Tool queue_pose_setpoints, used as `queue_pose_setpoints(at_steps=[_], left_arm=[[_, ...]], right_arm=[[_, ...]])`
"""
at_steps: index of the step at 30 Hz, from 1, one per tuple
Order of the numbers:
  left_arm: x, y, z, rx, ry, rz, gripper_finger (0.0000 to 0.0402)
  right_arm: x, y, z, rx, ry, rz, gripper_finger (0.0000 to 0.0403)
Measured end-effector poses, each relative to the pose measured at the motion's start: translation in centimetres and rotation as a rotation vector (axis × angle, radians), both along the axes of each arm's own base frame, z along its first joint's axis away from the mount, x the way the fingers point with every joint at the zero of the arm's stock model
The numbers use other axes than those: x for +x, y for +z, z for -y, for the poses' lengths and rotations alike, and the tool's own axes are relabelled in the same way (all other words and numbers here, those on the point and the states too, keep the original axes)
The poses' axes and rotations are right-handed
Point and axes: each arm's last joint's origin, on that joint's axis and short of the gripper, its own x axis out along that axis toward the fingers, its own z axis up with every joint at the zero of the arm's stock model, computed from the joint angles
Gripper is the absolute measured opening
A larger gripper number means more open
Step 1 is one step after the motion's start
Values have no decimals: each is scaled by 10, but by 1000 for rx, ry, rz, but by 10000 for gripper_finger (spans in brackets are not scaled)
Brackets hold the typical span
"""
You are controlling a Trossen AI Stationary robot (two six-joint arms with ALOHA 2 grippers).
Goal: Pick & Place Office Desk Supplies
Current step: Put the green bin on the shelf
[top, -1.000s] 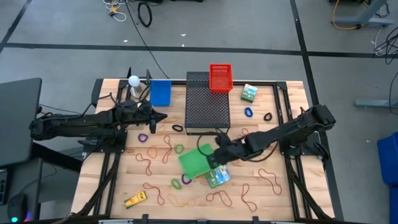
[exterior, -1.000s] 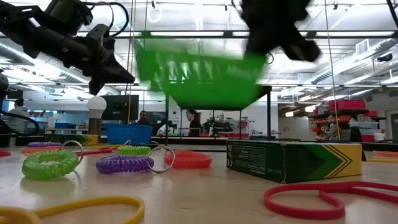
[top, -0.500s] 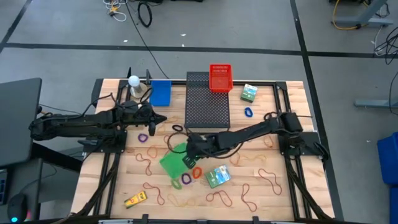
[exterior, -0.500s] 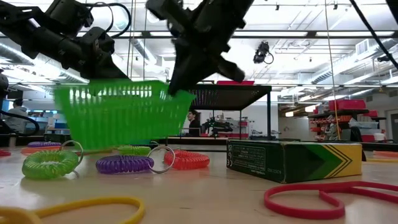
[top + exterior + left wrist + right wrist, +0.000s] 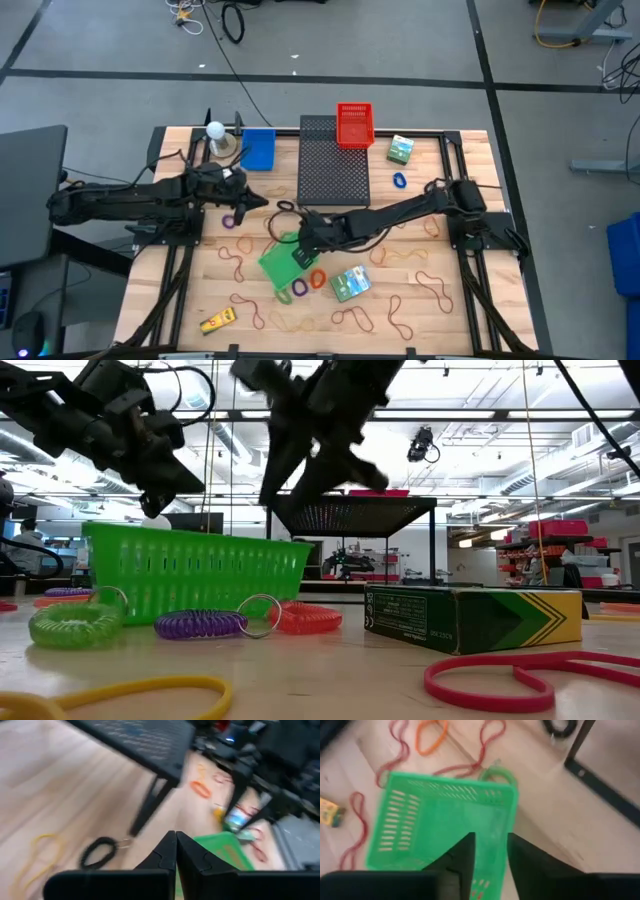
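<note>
1. The green slotted plastic basket [image 5: 283,262] sits on the wooden table [image 5: 450,315], with the raised black mesh shelf [image 5: 333,165] just beyond it.
2. Coiled rings [image 5: 200,623] and a green printed box [image 5: 349,284] crowd the basket's near side.
3. The right gripper [image 5: 308,243] hangs over the basket's rim, blocking approach from above.

We note two dark, matte, jointed arms with black cabling along the links; each ends in two black, angular, tapered fingers [image 5: 176,851].

Grey floor [image 5: 420,40] with dark tape lines and cables surrounds the wooden table [image 5: 470,310].
</note>
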Motion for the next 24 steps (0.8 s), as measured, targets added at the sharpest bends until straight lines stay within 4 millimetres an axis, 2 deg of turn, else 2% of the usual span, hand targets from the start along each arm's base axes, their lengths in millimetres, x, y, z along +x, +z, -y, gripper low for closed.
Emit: queue_pose_setpoints(at_steps=[3,5,8,11,13,16,20,24], left_arm=[[1,6,4,-66,-9,13,5],[2,14,8,-99,-19,-10,5],[3,26,18,-113,-44,-89,4],[4,37,32,-124,-56,-182,4],[5,42,41,-149,-55,-241,7],[10,40,54,-201,-27,-332,22],[24,32,70,-227,17,-421,60],[46,21,81,-240,88,-522,108]], right_arm=[[-13,27,3,-6,-9,23,146],[-28,50,3,-25,-15,29,139],[-58,80,-5,-111,-32,23,99],[-83,92,-18,-177,-23,-31,38],[-97,95,-25,-226,-28,-73,11],[-110,94,-32,-292,-26,-120,15],[-126,70,-32,-333,32,-161,6],[-146,48,-22,-307,105,-52,6]])
